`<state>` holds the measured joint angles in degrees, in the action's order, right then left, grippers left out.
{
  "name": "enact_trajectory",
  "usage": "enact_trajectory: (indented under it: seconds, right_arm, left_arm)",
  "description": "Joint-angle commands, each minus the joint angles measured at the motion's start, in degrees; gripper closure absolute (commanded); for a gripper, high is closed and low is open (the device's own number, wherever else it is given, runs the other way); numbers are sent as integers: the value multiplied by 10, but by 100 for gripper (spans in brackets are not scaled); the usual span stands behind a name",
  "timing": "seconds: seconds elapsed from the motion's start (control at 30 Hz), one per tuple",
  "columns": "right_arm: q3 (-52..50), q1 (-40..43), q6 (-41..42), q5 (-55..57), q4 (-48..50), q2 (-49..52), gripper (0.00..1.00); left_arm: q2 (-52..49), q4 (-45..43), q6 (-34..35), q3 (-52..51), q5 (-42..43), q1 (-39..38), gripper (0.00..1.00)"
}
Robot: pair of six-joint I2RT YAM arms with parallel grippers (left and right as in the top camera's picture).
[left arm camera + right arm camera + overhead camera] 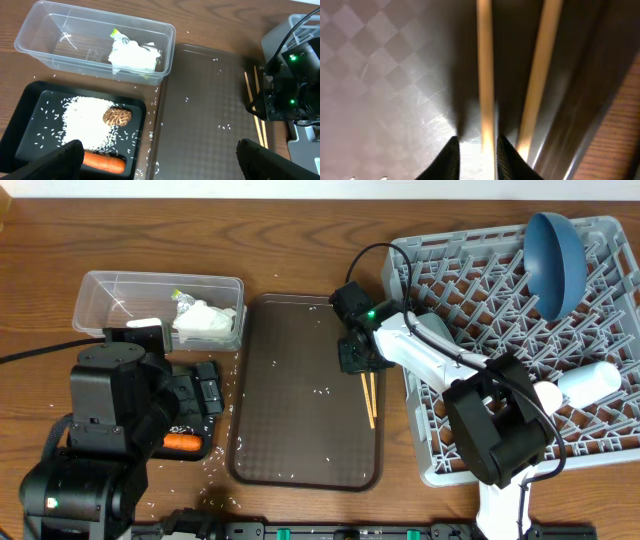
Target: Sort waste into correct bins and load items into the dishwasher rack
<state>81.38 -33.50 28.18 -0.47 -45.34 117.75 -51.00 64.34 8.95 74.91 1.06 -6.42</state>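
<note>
Two wooden chopsticks [369, 398] lie along the right edge of the brown serving tray [300, 410]. My right gripper [358, 360] is down on them. In the right wrist view its fingers [480, 152] are narrowly open around the left chopstick [485, 75]; the other chopstick [540, 75] lies beside it. My left gripper [162, 165] is wide open and empty above the black tray [30, 125], which holds rice [85, 120], a brown lump [117, 116] and a carrot [102, 162]. The clear tub [95, 12] holds wrappers [132, 55].
The grey dishwasher rack [470, 290] fills the right side, with the dark blue plate [555, 250] standing at its back and a light cup [592, 380] lying on its right. Loose rice grains are scattered on the serving tray and on the table.
</note>
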Motion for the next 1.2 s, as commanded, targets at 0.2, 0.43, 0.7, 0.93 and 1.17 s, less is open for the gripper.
enact_trajectory:
  seconds: [0.2,0.43,0.7,0.93,1.17]
  right_arm:
    - [-2,3,-6,37,-3,7,99]
    - [2,2,-26,35,-19,-31,99]
    - [4,8,-82,2,-39,-207,99]
    - [4,102,-153,9,-91,-336,99]
    - [3,277,-217,-16,-122,-355,99]
  left_arm:
    - [1,2,-6,3,-9,4,2]
    - [1,2,-6,3,-9,4,2]
    - [1,2,-6,3,-9,4,2]
    - [1,2,-6,3,-9,4,2]
    - [1,2,-6,3,-9,4,2]
